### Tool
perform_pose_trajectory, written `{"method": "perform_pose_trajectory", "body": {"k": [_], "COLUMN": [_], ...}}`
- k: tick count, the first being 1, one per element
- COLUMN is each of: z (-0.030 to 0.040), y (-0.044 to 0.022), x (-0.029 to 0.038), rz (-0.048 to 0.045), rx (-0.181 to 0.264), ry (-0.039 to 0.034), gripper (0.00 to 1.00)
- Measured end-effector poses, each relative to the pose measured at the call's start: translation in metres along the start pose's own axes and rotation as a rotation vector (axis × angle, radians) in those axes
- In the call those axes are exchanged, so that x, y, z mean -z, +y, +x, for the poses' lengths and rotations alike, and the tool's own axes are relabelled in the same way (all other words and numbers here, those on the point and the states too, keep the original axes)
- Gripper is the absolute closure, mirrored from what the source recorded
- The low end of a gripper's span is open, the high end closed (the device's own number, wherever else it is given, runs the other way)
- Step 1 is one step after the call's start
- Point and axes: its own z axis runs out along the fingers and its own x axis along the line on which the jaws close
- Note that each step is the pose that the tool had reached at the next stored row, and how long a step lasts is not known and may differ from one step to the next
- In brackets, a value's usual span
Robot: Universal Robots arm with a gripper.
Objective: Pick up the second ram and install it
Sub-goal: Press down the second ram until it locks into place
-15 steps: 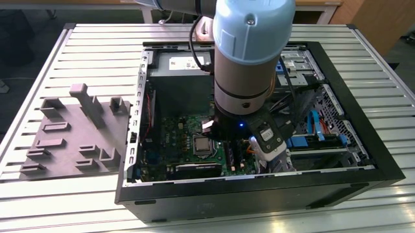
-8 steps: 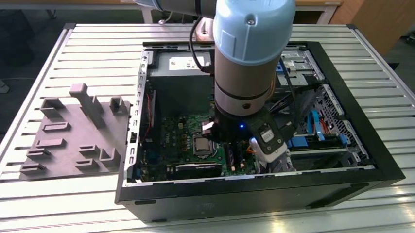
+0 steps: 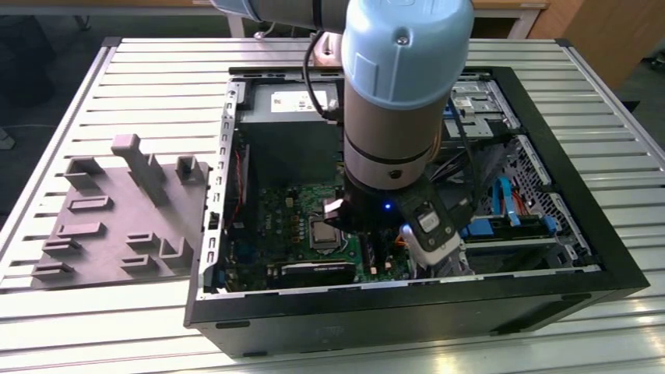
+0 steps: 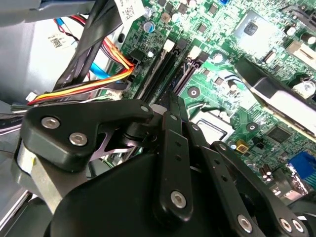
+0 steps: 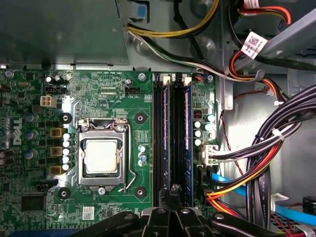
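First wrist view shows the gripper (image 5: 174, 197) low over the green board (image 5: 98, 89) with its fingers pinched nearly together, pressing on the second ram (image 5: 174, 143) standing in its slot, so little seems left.

White barcode tag (image 5: 254, 43) on a cable bundle (image 5: 232, 69); small white sticker (image 5: 88, 213) on the motherboard (image 5: 143, 98) near the processor socket (image 5: 101, 157); white logo lettering (image 5: 15, 131) along the board's edge. In the exterior view, a white printed label (image 3: 296, 100) on the power supply (image 3: 280, 144). In the second wrist view, a barcode label (image 4: 129, 7) on a black cable (image 4: 96, 34). The labels' fine print cannot be made out.
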Motion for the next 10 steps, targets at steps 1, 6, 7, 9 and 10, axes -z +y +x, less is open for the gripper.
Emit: {"method": "perform_pose_trajectory", "body": {"k": [1, 6, 7, 9, 10], "z": [0.0, 0.0, 0.0, 0.0001, 0.0001], "y": [-0.0002, -0.0004, -0.0004, -0.0004, -0.0004], "x": [-0.0004, -0.0005, -0.0005, -0.0009, -0.0014], "rz": [-0.0001, 0.0, 0.0001, -0.0001, -0.0002], "rx": [0.0, 0.0, 0.0, 0.0, 0.0], "ry": [0.0, 0.0, 0.0, -0.0001, -0.0001], "gripper": [0.89, 0.89, 0.89, 0.89, 0.89]}}
